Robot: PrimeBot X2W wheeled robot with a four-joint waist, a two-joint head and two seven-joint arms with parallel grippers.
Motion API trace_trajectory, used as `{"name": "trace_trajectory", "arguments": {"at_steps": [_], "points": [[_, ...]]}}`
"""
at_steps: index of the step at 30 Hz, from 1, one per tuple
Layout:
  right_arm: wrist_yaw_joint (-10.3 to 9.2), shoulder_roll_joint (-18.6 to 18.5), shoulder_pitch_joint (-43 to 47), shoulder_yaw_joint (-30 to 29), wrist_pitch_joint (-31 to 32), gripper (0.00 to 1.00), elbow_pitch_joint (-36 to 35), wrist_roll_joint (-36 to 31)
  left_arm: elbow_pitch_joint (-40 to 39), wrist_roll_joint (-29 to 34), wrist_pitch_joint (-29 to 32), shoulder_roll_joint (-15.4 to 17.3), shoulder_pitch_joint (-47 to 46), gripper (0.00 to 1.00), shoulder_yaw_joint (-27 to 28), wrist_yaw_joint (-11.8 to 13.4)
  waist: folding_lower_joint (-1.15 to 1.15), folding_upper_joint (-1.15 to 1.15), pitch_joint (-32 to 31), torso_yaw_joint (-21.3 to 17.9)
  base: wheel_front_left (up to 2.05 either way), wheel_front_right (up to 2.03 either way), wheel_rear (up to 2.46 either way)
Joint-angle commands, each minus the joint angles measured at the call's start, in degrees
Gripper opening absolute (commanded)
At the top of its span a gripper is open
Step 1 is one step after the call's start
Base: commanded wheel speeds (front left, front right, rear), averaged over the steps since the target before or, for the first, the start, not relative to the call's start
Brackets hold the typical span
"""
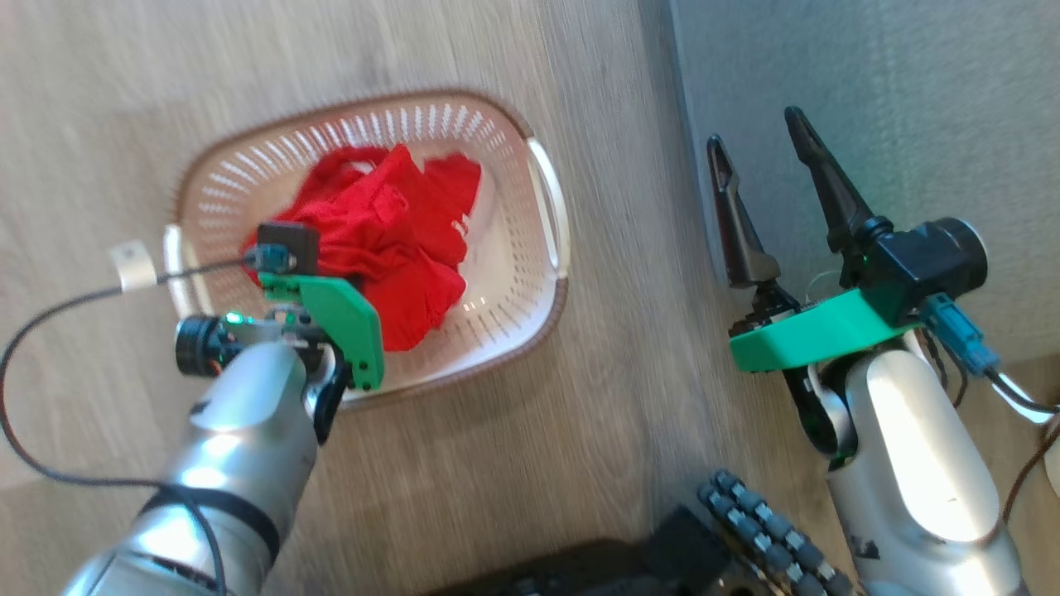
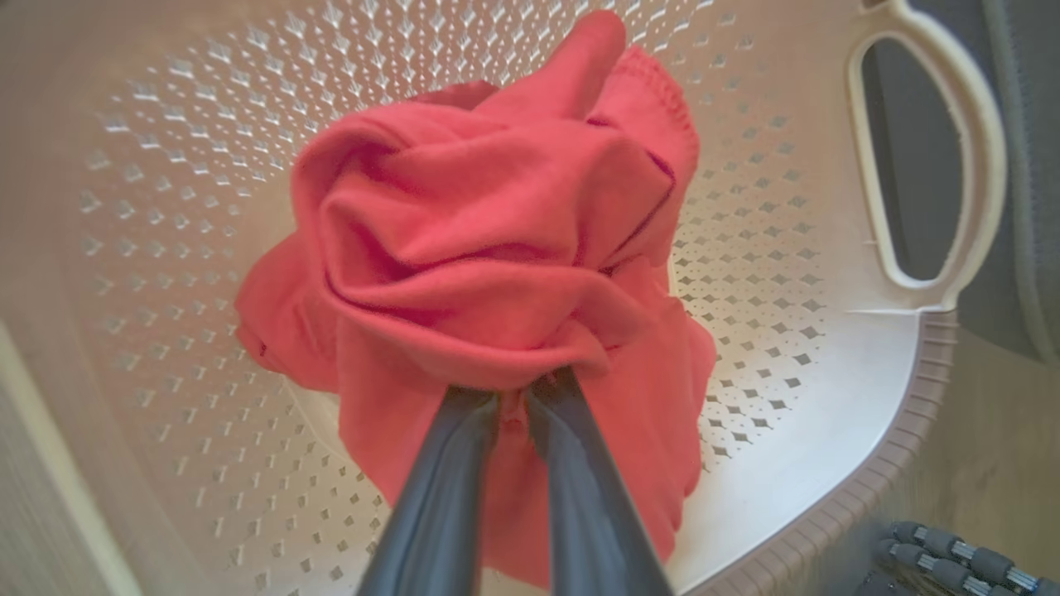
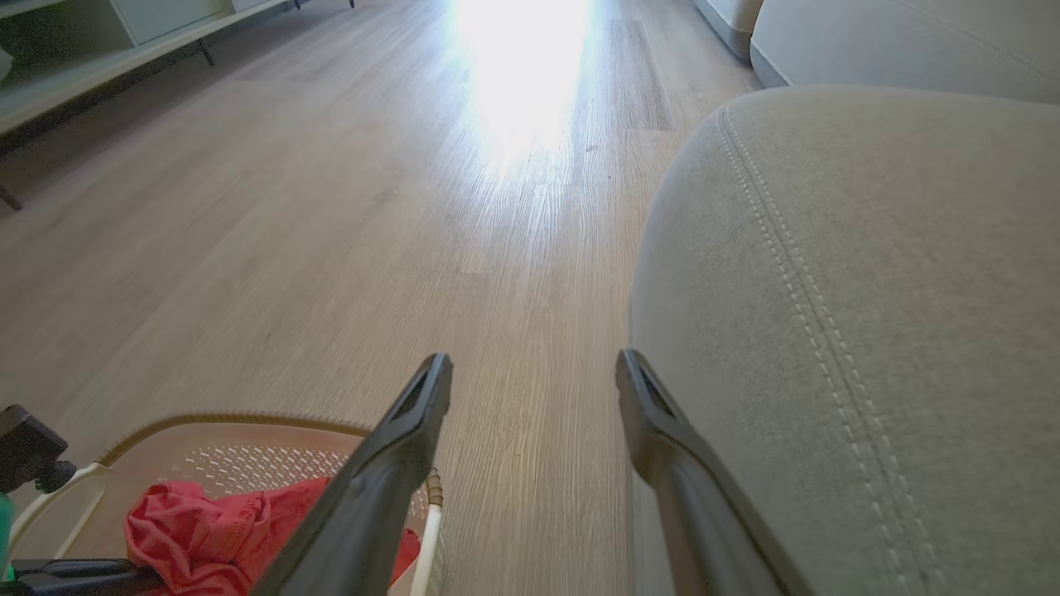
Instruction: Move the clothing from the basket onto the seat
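Red clothing [image 1: 389, 240] is lying bunched up inside the basket [image 1: 505, 281]. The left gripper [image 2: 513, 389] is reaching down into the basket, and its jaws are squeezing tight on a fold of the red cloth. So the grabbing step is happening now. Next, I think the arm needs to lift the clothing up over the basket's rim and carry it to the seat [image 1: 869, 83] beside the basket. The heap is crumpled. It is stretching a bit longer from the basket's far side to its near side, pointing nowhere clear. Past the basket, by the seat, the right gripper [image 1: 754, 128] is hanging with jaws spread wide, holding nothing.
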Motion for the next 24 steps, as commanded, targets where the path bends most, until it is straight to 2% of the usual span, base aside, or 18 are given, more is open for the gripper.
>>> {"name": "trace_trajectory", "arguments": {"at_steps": [1, 6, 11, 19, 24], "points": [[-0.01, 0.03, 1.74, 0.82, -0.54, 1.0, -1.06, -0.37, -1.12, -0.62, -1.21, 0.62, 1.65, 0.0, 0.57, -0.17, 0.0, 0.0, -5.17, 1.94, 0.0, 0.0, 0.0], [-0.01, 0.03, 3.22, 0.39, -0.54, 1.0, 1.13, -0.68, -2.54, -3.69, -4.12, 0.62, 5.09, 0.0, 0.11, -0.27, 0.0, 0.0, -13.1, 4.17, 0.0, 0.0, 0.0], [-0.01, 0.0, 5.54, 0.2, -0.54, 1.0, 3.11, -0.73, -5.24, -5.33, -5.14, 0.62, 7.58, 0.0, 1.35, 0.66, 0.0, 0.0, -20.51, 6.57, 0.0, 0.0, 0.0], [-0.01, -0.5, 8.95, 0.21, -0.54, 1.0, 4.87, 0.22, -21.5, 0.63, -5.2, 3.28, 14.59, 0.0, 10.88, 2.19, 0.0, 0.0, -29.28, 9.68, 0.0, 0.0, 0.0], [-0.01, -0.8, 11.45, -0.13, -0.54, 1.0, 4.37, 1.3, -33.63, 6.4, -5.21, 3.16, 20.17, 0.0, 18.18, 0.98, 0.0, 0.0, -33.52, 11.15, 0.0, 0.0, 0.0]]}}
